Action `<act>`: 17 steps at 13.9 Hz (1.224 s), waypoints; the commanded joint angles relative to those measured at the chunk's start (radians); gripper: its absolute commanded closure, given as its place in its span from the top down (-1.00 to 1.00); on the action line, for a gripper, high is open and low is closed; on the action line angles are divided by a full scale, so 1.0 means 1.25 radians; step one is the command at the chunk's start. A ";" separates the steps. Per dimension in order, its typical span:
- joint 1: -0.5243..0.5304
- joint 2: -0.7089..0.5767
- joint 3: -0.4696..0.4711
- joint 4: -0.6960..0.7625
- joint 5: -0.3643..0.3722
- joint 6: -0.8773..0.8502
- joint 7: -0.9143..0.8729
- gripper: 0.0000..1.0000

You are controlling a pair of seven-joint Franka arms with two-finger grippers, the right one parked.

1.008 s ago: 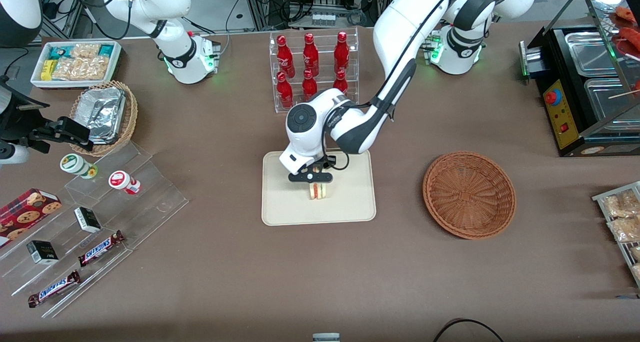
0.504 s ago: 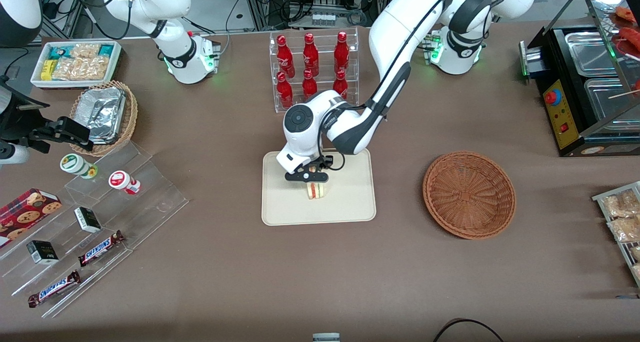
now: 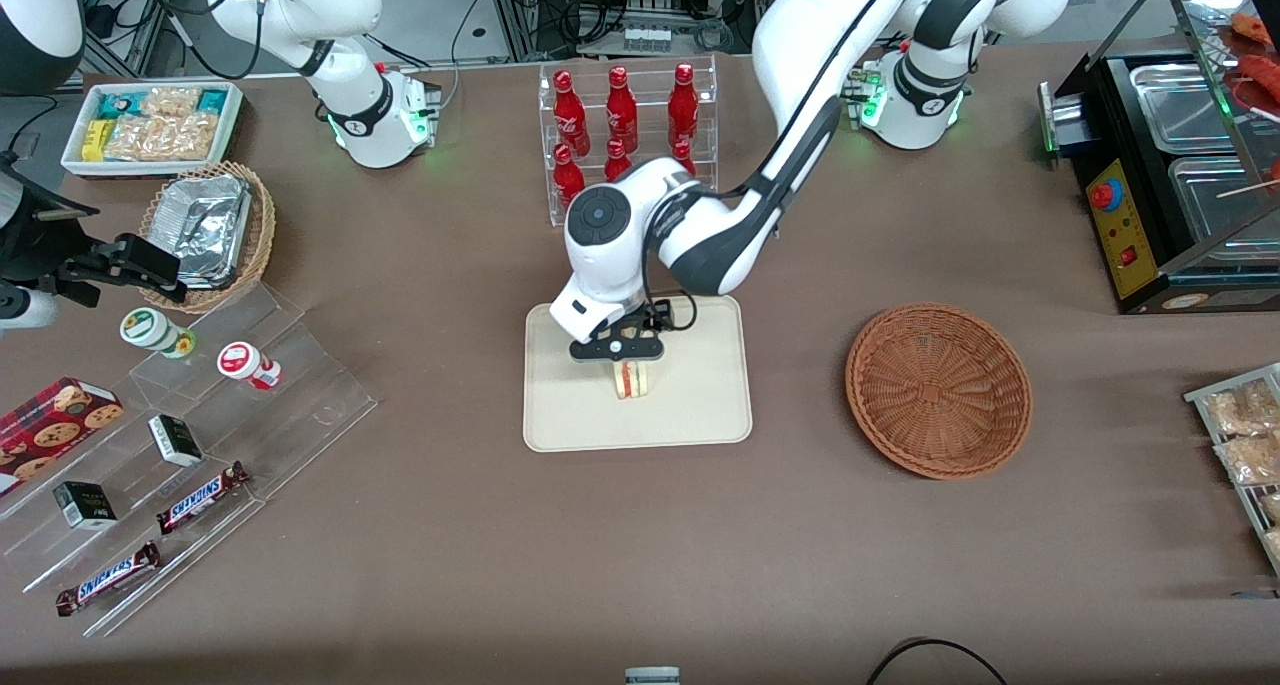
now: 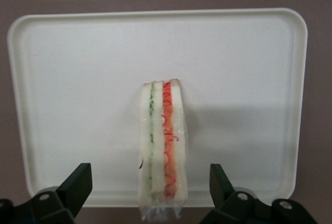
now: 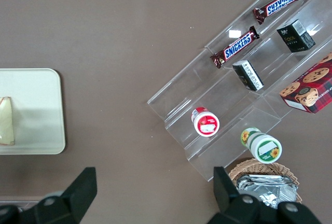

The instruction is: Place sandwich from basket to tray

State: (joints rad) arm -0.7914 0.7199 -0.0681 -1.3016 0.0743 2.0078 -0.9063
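The sandwich [image 3: 631, 379] stands on its edge on the cream tray [image 3: 700, 405], near the tray's middle. In the left wrist view the sandwich [image 4: 162, 146] shows white bread with green and red layers in clear wrap, resting on the tray [image 4: 249, 68]. My left gripper [image 3: 620, 350] hangs just above the sandwich, open; its fingers [image 4: 78, 182] stand wide apart on either side and do not touch it. The reddish-brown basket [image 3: 938, 389] sits empty on the table toward the working arm's end.
A clear rack of red bottles [image 3: 625, 130] stands farther from the front camera than the tray. Acrylic steps with candy bars [image 3: 200, 495] and cups, a foil-container basket [image 3: 205, 230] and a snack tray [image 3: 150, 125] lie toward the parked arm's end. A food warmer [image 3: 1170, 165] stands at the working arm's end.
The gripper has risen a little and drawn back from the sandwich, which stays on the tray. The arm's elbow has lifted.
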 commanded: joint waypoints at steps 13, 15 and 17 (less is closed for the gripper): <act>0.330 -0.500 0.002 -0.265 -0.017 -0.266 0.316 1.00; 0.401 -0.547 0.002 -0.307 -0.017 -0.267 0.404 1.00; 0.462 -0.583 0.003 -0.345 -0.017 -0.267 0.499 1.00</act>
State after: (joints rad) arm -0.2837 0.0685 -0.0529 -1.6449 0.0668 1.6708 -0.3858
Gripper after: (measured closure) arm 0.000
